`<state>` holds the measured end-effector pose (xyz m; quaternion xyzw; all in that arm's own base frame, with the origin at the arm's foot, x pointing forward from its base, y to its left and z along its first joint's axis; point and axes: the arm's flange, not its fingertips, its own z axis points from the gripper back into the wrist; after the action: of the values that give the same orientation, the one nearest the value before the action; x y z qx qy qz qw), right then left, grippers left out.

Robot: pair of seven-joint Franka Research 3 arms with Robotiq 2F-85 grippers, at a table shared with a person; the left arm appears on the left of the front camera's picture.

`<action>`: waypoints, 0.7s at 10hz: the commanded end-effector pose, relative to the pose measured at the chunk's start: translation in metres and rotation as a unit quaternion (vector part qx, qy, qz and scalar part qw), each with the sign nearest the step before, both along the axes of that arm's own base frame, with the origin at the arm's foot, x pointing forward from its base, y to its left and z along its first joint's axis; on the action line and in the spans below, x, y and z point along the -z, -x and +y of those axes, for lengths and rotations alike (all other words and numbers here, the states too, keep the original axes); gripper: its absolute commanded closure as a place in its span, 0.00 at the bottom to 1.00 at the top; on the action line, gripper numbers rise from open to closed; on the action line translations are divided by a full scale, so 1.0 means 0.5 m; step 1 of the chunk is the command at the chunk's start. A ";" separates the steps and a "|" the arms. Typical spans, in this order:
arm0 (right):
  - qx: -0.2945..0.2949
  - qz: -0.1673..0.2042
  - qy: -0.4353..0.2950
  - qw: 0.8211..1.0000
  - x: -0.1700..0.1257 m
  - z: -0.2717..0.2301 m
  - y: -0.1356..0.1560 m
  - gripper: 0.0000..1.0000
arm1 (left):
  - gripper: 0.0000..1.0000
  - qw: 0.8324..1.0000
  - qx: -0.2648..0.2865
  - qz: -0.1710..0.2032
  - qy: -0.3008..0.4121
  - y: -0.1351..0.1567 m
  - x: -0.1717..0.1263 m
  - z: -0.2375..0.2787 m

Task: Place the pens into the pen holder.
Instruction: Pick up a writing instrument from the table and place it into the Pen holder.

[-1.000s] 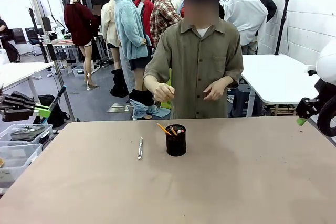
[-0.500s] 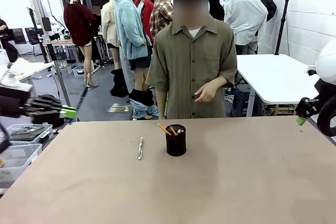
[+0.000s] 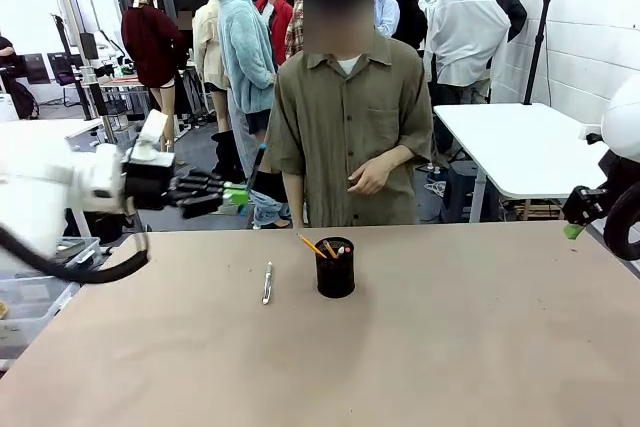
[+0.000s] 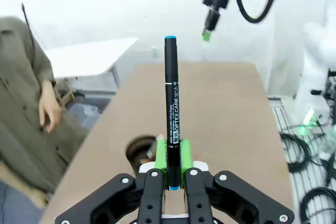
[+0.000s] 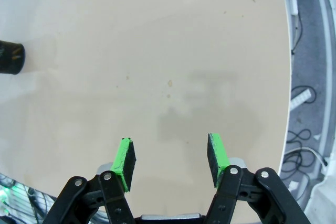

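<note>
The dark pen (image 4: 171, 114) is off the counter (image 3: 450, 347), pinched near its lower end between the green pads of the left hand (image 4: 171, 169). The fingers are drawn in tight on the barrel, and most of the pen's length juts out beyond them to a blue tip. From the front, that hand hangs in the air over the far-left part of the counter, fingers aimed toward the middle.

The pen holder (image 3: 335, 269) stands upright near the counter's centre. That puts it lower than the left hand and off to the robot's right of it, well apart. In the left wrist view it shows as a dark blur just beside the pen's gripped end. I reckon the pen's long axis will have to be tipped so one end points down into the holder's mouth once the hand is above it.

An orange-yellow pen (image 3: 311, 245) already leans out of the holder on its left side. A silver-white pen (image 3: 267, 283) lies flat on the counter just left of the holder, its length running roughly toward and away from the person.

The right hand (image 5: 170, 161) waits at the counter's right edge, fingers spread wide with nothing between them, much farther from the holder than the left.
</note>
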<state>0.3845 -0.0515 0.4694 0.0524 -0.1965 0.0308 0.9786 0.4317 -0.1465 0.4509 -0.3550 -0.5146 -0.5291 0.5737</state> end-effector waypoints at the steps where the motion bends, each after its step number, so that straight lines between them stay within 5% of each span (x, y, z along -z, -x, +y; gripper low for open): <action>1: 0.012 -0.001 0.012 1.000 0.009 0.007 0.003 0.31 | 1.00 0.999 -0.010 -0.015 0.038 -0.093 0.002 -0.045; 2: 0.012 -0.001 0.012 1.000 0.009 0.007 0.003 0.31 | 1.00 0.999 -0.038 0.013 0.011 -0.119 0.016 -0.079; 3: 0.012 -0.001 0.012 1.000 0.009 0.007 0.003 0.31 | 1.00 1.000 -0.002 -0.004 0.020 -0.052 -0.005 -0.027; 7: 0.012 -0.001 0.012 1.000 0.009 0.007 0.003 0.31 | 1.00 0.999 0.007 -0.004 0.036 -0.090 0.019 -0.054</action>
<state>0.3846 -0.0513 0.4694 0.0527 -0.1965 0.0310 0.9786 0.4704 -0.1693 0.4489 -0.3667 -0.5282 -0.5128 0.5689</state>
